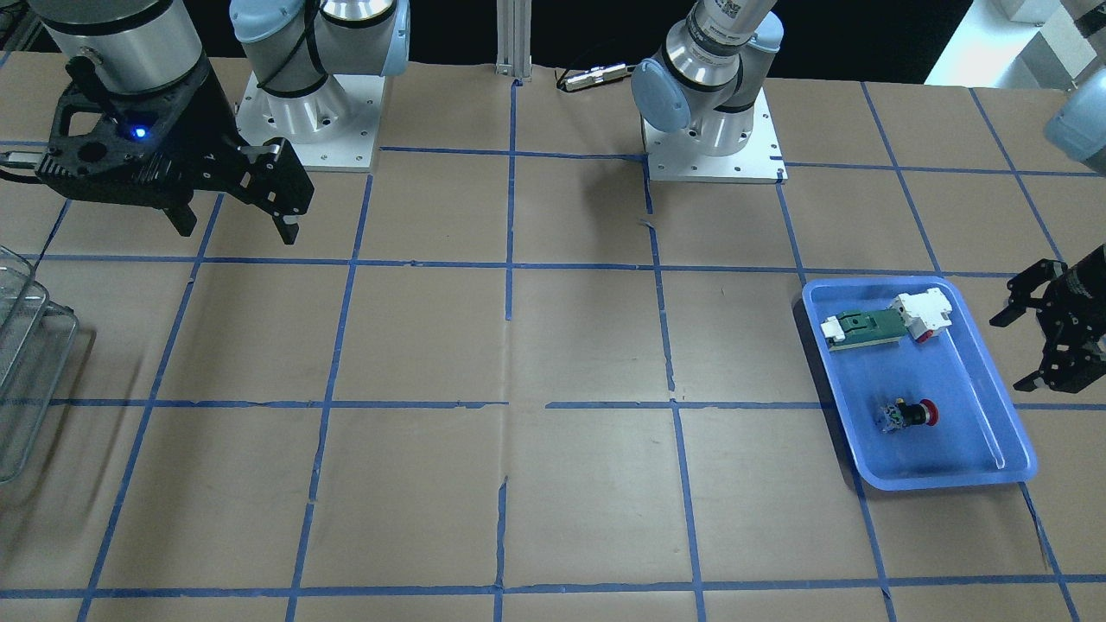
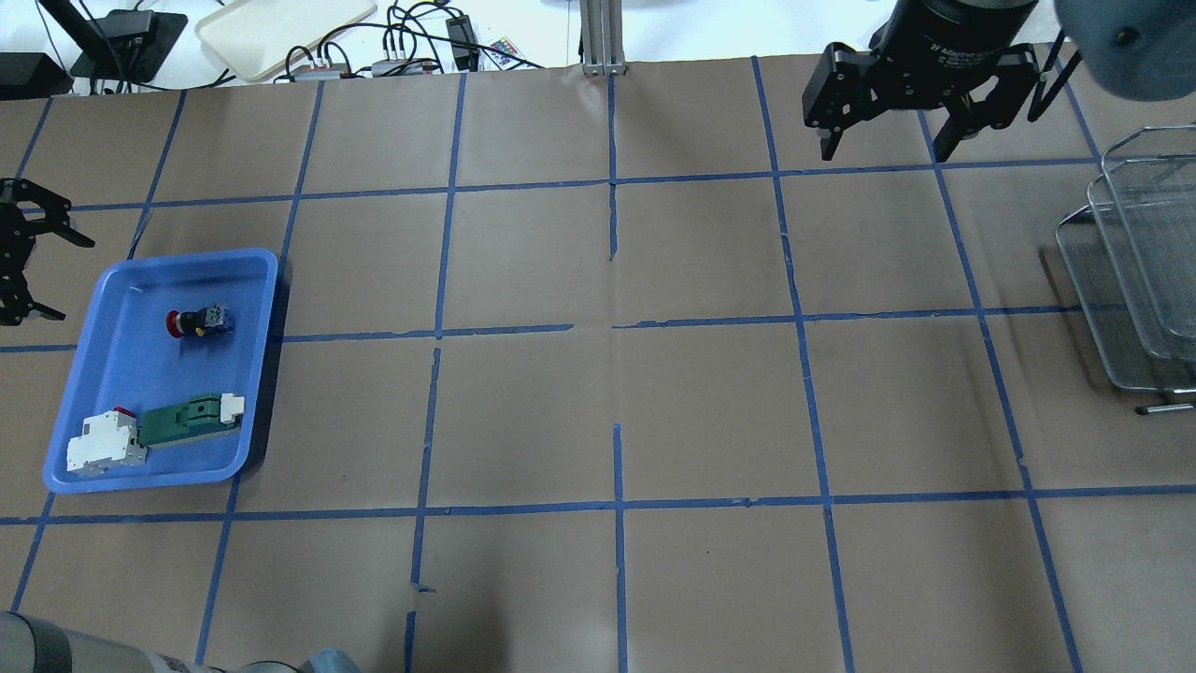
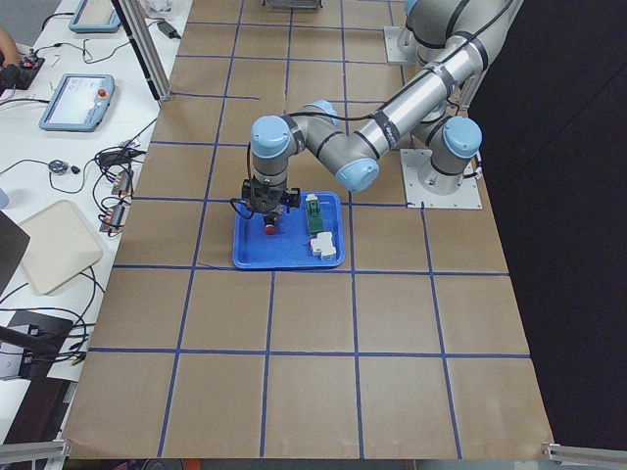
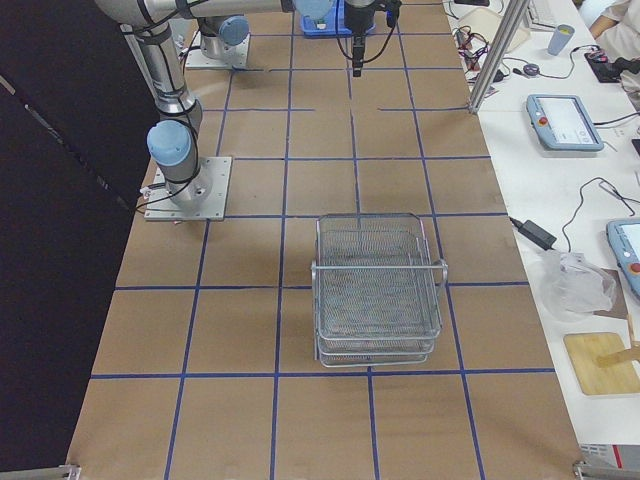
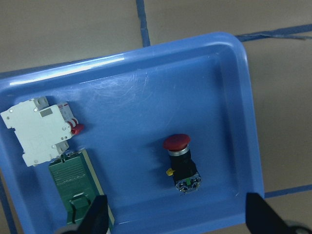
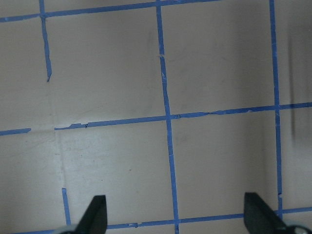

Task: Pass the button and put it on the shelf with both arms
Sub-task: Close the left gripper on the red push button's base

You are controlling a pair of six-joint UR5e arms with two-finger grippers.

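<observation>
The button [image 1: 912, 415] has a red cap and lies on its side in the blue tray [image 1: 950, 479]. It also shows in the overhead view [image 2: 196, 322] and the left wrist view [image 5: 180, 163]. My left gripper [image 1: 1009, 352] is open and empty. It hangs in the air by the tray's outer side [image 2: 77, 280], well above the button. My right gripper [image 1: 238, 229] is open and empty. It hangs high over the table on the shelf's side [image 2: 886, 150]. The wire shelf [image 2: 1131, 271] stands at the table's right end [image 4: 378, 290].
A green-and-white flat part [image 1: 864, 328] and a white block with red [image 1: 924, 313] lie together in the tray's other end, away from the button. The table is brown paper with a grid of blue tape. Both arm bases [image 1: 713, 130] are bolted at the robot side.
</observation>
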